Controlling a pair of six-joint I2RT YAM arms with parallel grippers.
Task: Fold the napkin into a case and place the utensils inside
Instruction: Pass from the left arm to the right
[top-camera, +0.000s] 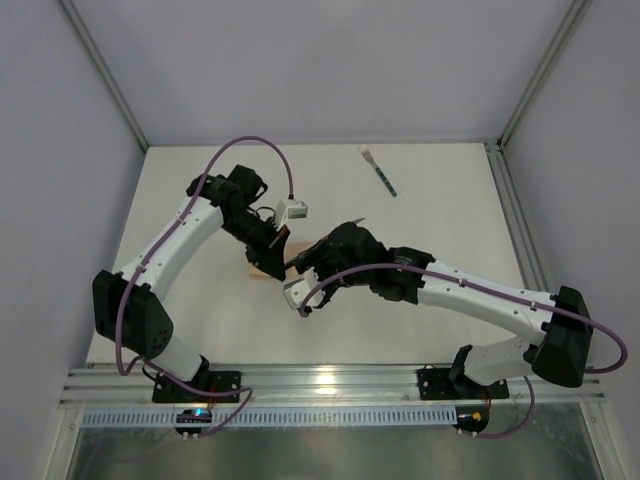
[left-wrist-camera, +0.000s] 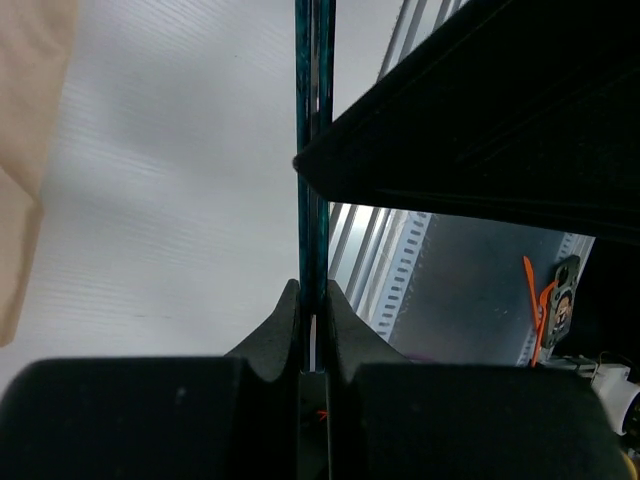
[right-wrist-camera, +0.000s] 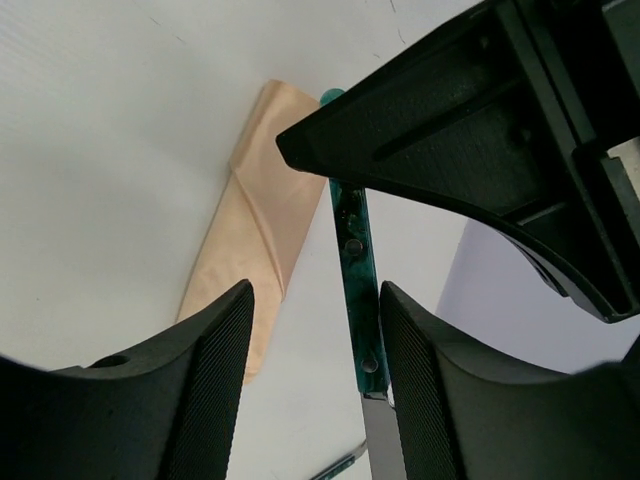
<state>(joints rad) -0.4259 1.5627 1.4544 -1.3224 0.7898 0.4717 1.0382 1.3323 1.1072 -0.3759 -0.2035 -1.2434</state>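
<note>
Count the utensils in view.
2 for sure: a fork lying on the far table, and a green-handled utensil pinched in the left gripper. Others may be hidden inside the case.

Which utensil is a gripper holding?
The utensil pinched in the left gripper, the right gripper open around it; the fork lies loose at the table's far side.

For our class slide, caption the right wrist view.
Open right gripper straddles a green-handled utensil, folded case lying on the table beyond.
</note>
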